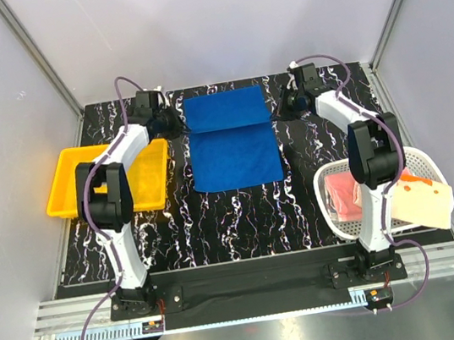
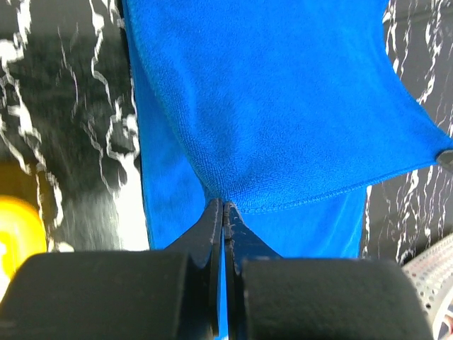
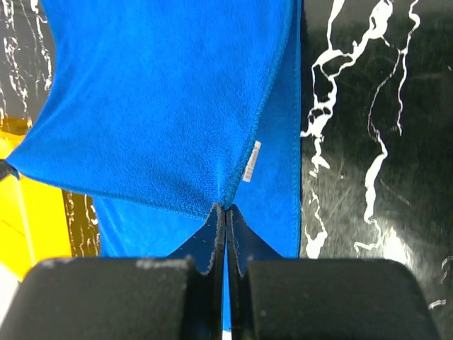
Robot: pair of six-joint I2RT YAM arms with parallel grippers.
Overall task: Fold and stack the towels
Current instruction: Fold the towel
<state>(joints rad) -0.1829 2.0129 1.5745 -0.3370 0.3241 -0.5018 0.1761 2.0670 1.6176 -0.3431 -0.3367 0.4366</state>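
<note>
Blue towel (image 1: 231, 139) sits mid-table (image 1: 217, 214) in the top view, your left jaws at its far-left corner, right jaws at its far-right; pink towel (image 1: 346, 195) in the basket (image 1: 418, 160) | left wrist: your left jaws pinch a raised towel corner above a lower layer | right wrist: your right jaws clamp the other corner, beside a small label (image 3: 252, 161).

Yellow tray (image 1: 64, 193) sits left, mesh basket (image 1: 421, 160) right.
</note>
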